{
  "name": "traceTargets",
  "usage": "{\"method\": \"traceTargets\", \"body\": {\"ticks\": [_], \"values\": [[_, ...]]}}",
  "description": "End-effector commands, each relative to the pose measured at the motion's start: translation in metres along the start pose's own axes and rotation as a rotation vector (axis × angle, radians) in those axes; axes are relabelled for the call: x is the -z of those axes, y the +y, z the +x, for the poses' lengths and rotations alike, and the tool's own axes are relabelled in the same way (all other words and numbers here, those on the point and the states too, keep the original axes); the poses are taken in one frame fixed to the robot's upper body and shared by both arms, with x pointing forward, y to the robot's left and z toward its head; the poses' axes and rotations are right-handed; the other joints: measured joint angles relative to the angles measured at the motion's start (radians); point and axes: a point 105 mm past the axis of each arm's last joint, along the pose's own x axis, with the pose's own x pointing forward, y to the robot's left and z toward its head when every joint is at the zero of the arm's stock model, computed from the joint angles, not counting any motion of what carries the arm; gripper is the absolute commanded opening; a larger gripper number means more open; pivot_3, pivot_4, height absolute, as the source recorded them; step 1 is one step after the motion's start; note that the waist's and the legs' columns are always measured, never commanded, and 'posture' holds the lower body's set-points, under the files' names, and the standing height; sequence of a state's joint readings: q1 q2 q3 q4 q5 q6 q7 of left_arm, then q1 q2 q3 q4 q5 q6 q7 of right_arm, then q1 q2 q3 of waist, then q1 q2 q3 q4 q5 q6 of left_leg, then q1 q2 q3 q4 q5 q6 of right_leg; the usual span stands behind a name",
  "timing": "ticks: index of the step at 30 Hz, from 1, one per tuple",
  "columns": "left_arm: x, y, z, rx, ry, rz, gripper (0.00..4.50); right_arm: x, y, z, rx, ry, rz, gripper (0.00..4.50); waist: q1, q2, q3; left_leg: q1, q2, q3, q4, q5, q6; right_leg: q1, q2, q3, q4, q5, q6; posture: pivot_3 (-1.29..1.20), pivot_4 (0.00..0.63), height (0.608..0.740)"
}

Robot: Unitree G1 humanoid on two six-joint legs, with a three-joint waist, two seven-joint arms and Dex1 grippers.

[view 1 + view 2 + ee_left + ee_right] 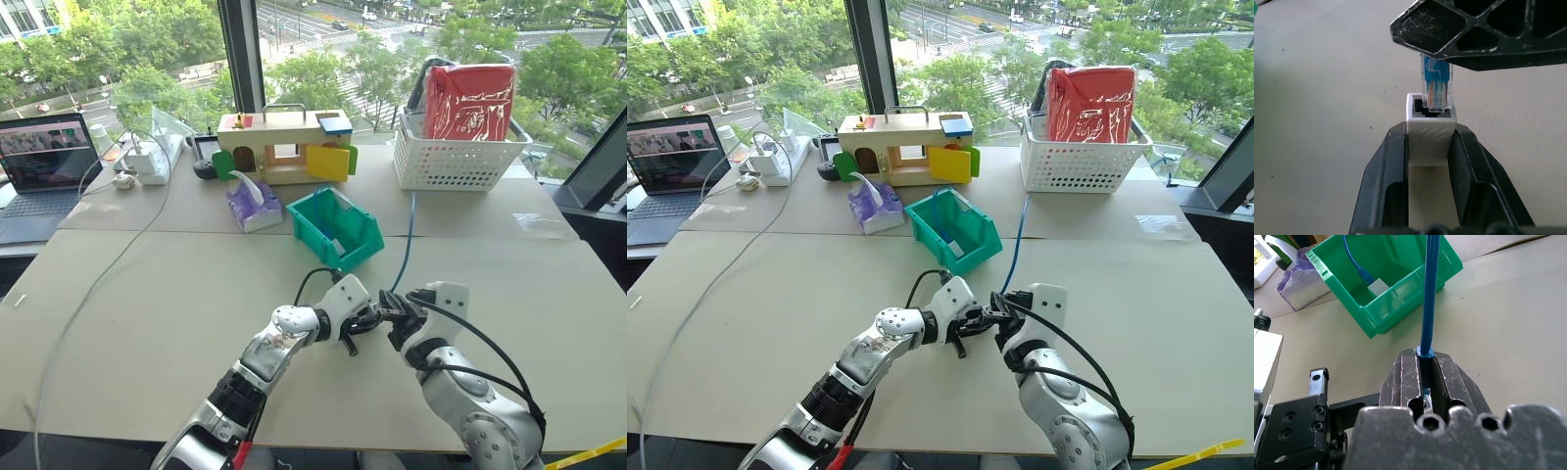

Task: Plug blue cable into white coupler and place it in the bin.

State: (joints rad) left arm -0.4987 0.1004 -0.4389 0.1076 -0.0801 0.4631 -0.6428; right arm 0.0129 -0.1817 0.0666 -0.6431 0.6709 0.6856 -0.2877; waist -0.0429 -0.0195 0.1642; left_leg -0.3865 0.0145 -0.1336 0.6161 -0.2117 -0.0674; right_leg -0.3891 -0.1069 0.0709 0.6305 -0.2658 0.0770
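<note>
My left gripper [1430, 147] pinches the white coupler [1430, 131], socket facing the plug. Right gripper [1427, 372], clamped on the blue cable [1428, 298], has the plug tip at the socket mouth, axes approx aligned. Bin [338, 230] sits beyond.

A stretch of bare table [176, 294] is seen between the two grippers and the bin [338, 227], so a path toward the bin's cut-away front is left open. To the right of that path is the blue cable [407, 245], which runs back toward the white basket [456, 162]. The bin's left flank is crowded by a purple tissue pack [253, 204], its rear by a wooden toy house [284, 147].
</note>
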Motion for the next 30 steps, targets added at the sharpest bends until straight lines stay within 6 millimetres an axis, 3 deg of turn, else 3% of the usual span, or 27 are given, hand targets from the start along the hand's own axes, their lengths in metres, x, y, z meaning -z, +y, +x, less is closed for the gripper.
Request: {"method": "traceTargets", "body": {"ticks": [1,12,18,23,30], "values": [[0.001,-0.007,0.001,0.029,-0.001,-0.023,0.64,0.006,-0.002,0.001,0.006,0.018,-0.002,0.00,0.000,0.000,0.000,0.000,0.000,0.000,0.000,0.000,0.000,0.000,0.000,0.000,0.000,0.000,0.000,0.00,0.150,0.740],[0.000,-0.007,0.000,0.031,-0.005,-0.035,0.64,0.014,-0.005,0.007,0.002,0.035,0.013,0.00,-0.003,0.000,0.000,0.002,0.000,0.000,0.000,0.000,0.000,0.001,0.000,0.000,0.001,0.000,0.001,0.00,0.150,0.740],[0.001,-0.007,-0.001,0.033,-0.002,-0.036,0.64,0.019,-0.005,0.004,-0.011,0.059,-0.074,0.00,-0.003,0.000,0.000,0.002,0.000,0.000,0.000,0.000,0.000,0.001,0.000,0.000,0.001,0.000,0.001,0.00,0.150,0.740],[0.002,-0.007,-0.002,0.039,0.008,-0.039,0.64,0.032,0.001,0.003,-0.052,0.100,-0.211,0.00,-0.003,-0.001,-0.001,0.002,0.000,0.000,0.000,0.000,0.000,0.001,0.000,0.000,0.001,-0.001,0.001,0.00,0.150,0.740],[0.001,-0.006,-0.006,0.045,0.020,-0.043,0.64,0.052,-0.004,0.004,-0.029,0.134,-0.203,0.00,-0.005,-0.002,-0.003,0.003,0.000,0.000,0.000,0.000,0.000,0.002,0.000,0.000,0.001,-0.002,0.003,0.00,0.150,0.740]]}}
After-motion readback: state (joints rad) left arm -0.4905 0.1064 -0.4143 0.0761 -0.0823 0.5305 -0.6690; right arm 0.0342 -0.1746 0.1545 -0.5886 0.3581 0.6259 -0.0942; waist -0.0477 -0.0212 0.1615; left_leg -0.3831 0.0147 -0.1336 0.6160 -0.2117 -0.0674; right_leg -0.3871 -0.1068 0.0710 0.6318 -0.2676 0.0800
